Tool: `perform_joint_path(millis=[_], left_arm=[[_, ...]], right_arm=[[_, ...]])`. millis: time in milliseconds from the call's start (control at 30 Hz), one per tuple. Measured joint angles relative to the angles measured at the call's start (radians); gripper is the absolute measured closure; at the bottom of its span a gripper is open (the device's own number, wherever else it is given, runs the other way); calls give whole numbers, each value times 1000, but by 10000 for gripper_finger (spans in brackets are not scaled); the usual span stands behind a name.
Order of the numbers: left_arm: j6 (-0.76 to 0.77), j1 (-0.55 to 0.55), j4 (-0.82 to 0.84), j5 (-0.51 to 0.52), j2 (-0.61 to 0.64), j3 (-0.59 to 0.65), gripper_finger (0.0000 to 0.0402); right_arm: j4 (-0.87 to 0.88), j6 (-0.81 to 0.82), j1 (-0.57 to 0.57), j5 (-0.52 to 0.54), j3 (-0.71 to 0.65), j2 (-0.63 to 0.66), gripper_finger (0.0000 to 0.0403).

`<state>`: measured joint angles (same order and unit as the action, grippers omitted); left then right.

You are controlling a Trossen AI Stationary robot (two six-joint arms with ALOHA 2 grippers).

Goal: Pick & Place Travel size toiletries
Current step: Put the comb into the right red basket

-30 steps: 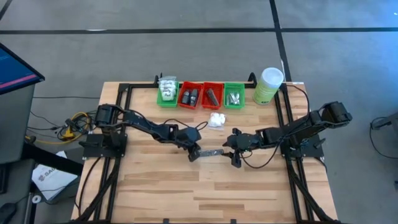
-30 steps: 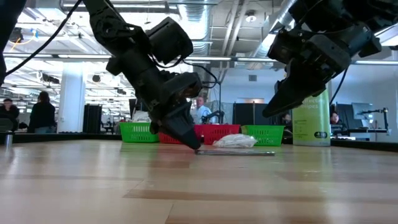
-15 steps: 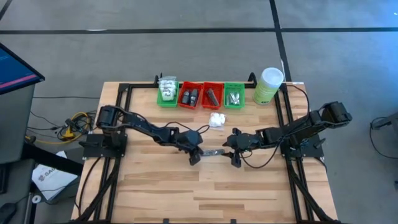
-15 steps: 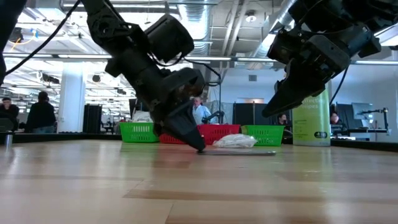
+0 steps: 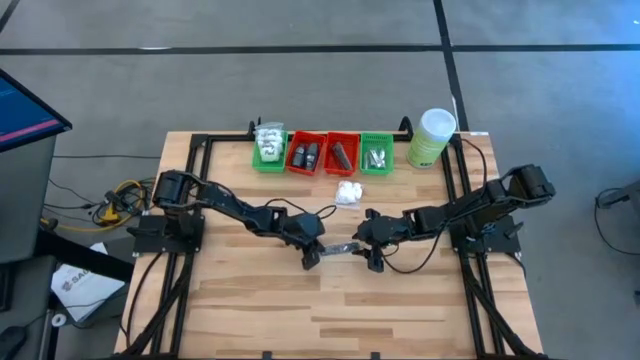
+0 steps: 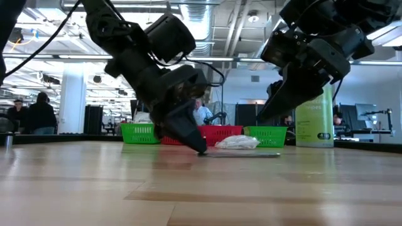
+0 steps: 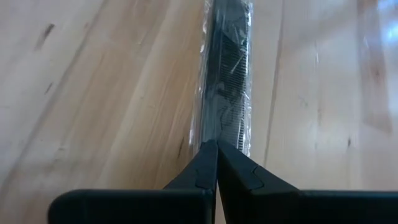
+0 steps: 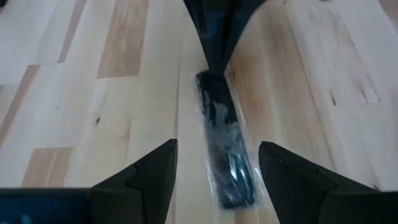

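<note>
Wooden planks of the table [image 5: 250,300] carry everything seen. Near the table's middle a dark grey flat bar [image 5: 343,246], wrapped in clear film, is laid flat on the wood. The left gripper [image 5: 311,253] is pressed to the tabletop at the bar's left end with its fingers closed tip to tip; in the left wrist view the joined tips touch the edge of the bar's wrapper [image 7: 225,74], though whether the film is pinched cannot be told. The right gripper [image 5: 373,250] is held above the bar's right end, off the wood, with its fingers spread wide and nothing between them; the bar [image 8: 225,149] is seen between the fingers [image 8: 140,180] in the right wrist view. Farther back, toward the far edge, a white soft packet [image 5: 347,193] is laid alone. Along the far edge four small trays are lined up: a green tray [image 5: 268,152] with white packets, a red tray [image 5: 306,154] with black oval pieces, a red tray [image 5: 342,153] with a grey bar, and a green tray [image 5: 376,153] with silvery tubes. A pale green canister [image 5: 432,138] is stood at the far right corner.
</note>
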<state>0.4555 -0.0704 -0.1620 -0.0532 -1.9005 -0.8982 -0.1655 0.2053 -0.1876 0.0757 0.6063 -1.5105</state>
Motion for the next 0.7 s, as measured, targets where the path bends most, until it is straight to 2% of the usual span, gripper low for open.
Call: perform_joint_path(millis=[133, 700], left_arm=[[-53, 4, 12, 18, 17, 1, 401], [-115, 6, -39, 32, 28, -3, 401]], right_arm=[[2, 0, 1, 0, 0, 0, 186], [8, 5, 7, 0, 0, 0, 183]])
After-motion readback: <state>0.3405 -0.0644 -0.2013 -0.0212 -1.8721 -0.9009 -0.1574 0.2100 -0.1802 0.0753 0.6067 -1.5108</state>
